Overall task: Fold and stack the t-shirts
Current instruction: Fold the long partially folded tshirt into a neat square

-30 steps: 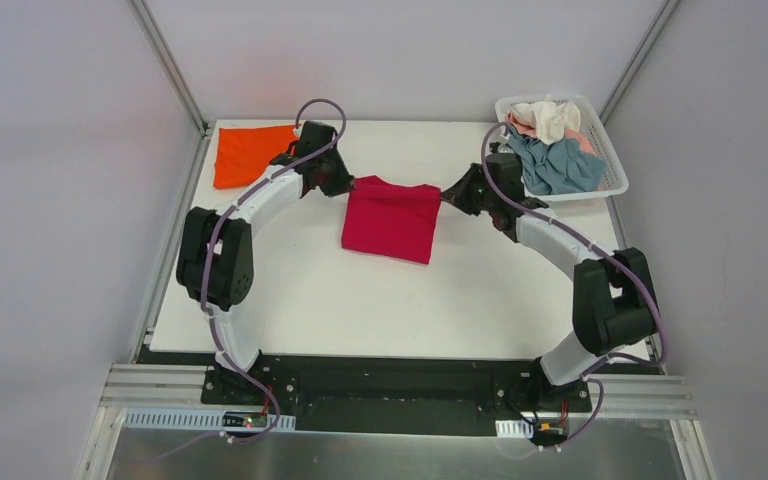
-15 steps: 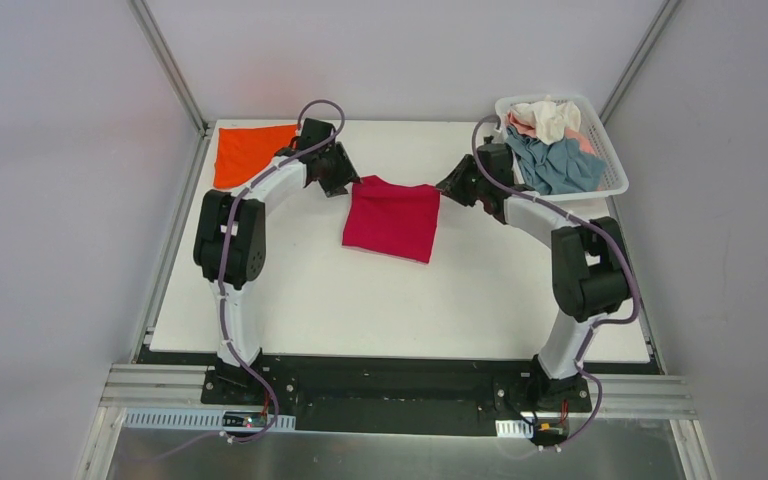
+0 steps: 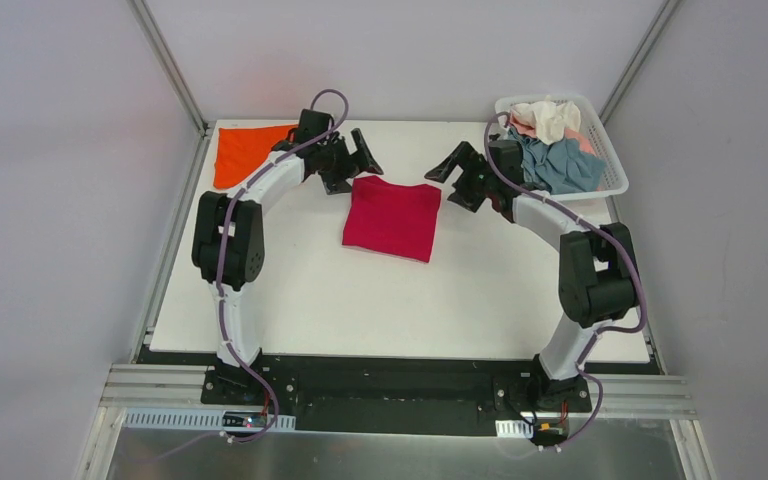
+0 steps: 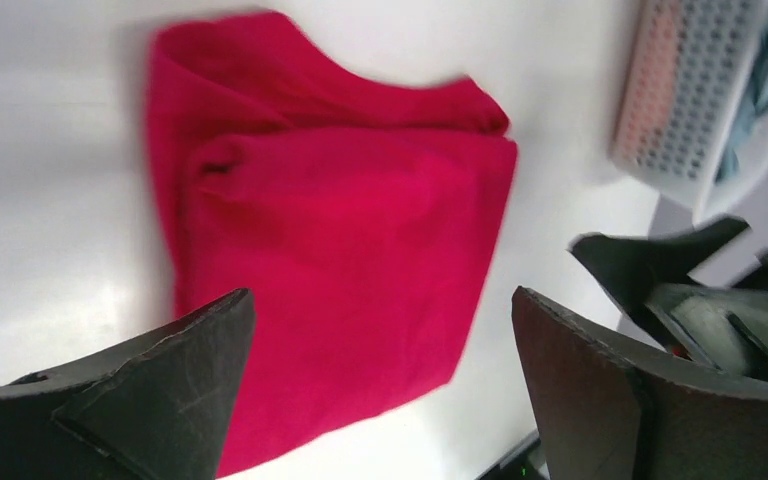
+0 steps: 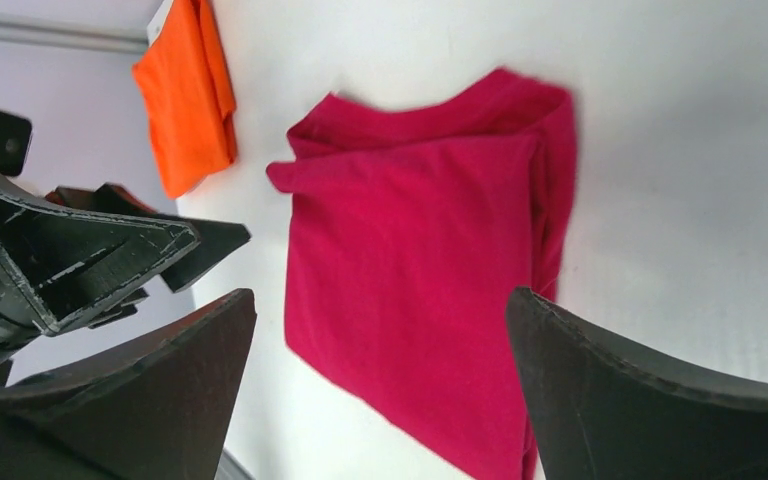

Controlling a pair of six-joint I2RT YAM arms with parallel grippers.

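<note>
The left tool (image 3: 369,152) stands wide open with nothing between its fingers, poised just off the far left corner of the crimson t-shirt (image 3: 392,217). The right tool (image 3: 443,162) is spread just as wide and is also empty, poised off the shirt's far right corner and facing the left tool across it. The crimson shirt lies folded in a rough rectangle on the bench (image 3: 360,300), between the two tools and slightly to their near side; neither tool touches it. The orange t-shirt (image 3: 242,152) lies folded flat behind the left tool, on its outer side. Close behind the right tool sits the white basket (image 3: 612,170), holding a crumpled grey-blue t-shirt (image 3: 560,168) and a cream t-shirt (image 3: 550,116).
</note>
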